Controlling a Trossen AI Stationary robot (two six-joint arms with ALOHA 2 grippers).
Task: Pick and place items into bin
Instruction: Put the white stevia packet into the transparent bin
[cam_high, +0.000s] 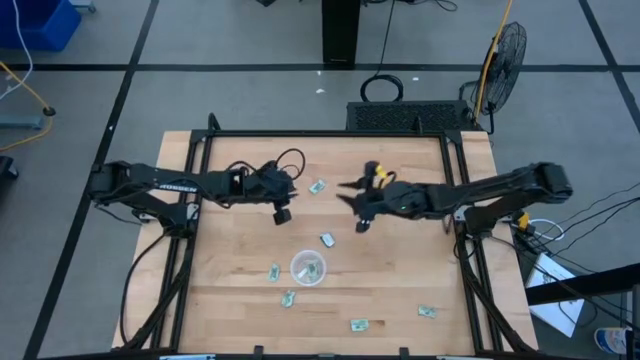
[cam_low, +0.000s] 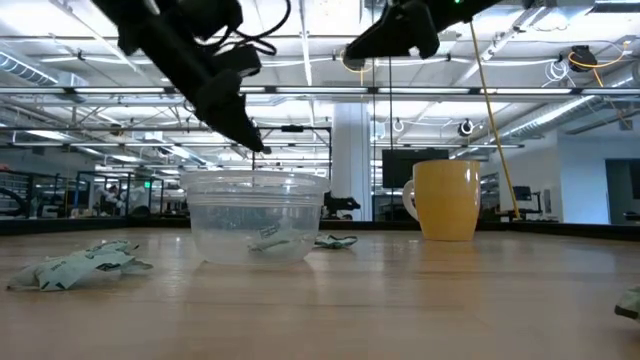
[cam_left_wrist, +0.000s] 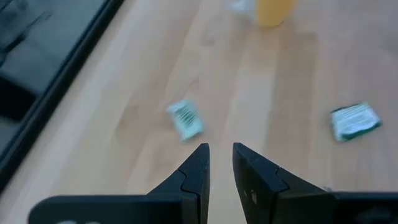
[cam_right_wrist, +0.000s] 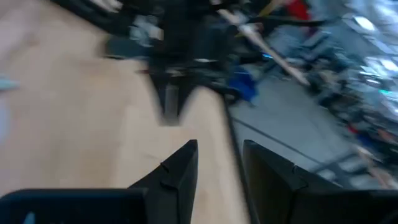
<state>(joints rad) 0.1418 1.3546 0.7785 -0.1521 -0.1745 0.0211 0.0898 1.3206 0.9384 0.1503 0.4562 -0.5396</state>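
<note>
The bin, a small round clear dish (cam_high: 307, 267), stands on the wooden table near its middle front, with one pale green-and-white packet (cam_low: 270, 240) lying in it. Several more packets lie flat on the table around it, among them three (cam_high: 318, 187) (cam_high: 327, 240) (cam_high: 273, 272). My left gripper (cam_high: 282, 213) hangs above the table, left of centre and beyond the dish. Its fingers are slightly apart and empty (cam_left_wrist: 220, 155), with two packets (cam_left_wrist: 185, 119) (cam_left_wrist: 354, 121) beyond them. My right gripper (cam_high: 356, 208) hangs right of centre, open and empty (cam_right_wrist: 219, 155).
A yellow cup (cam_high: 378, 172) stands at the far middle of the table, close to my right gripper; it also shows in the low view (cam_low: 445, 200). More packets lie near the front edge (cam_high: 359, 324) (cam_high: 427, 312) (cam_high: 288, 298). A black frame (cam_high: 200, 150) borders the table.
</note>
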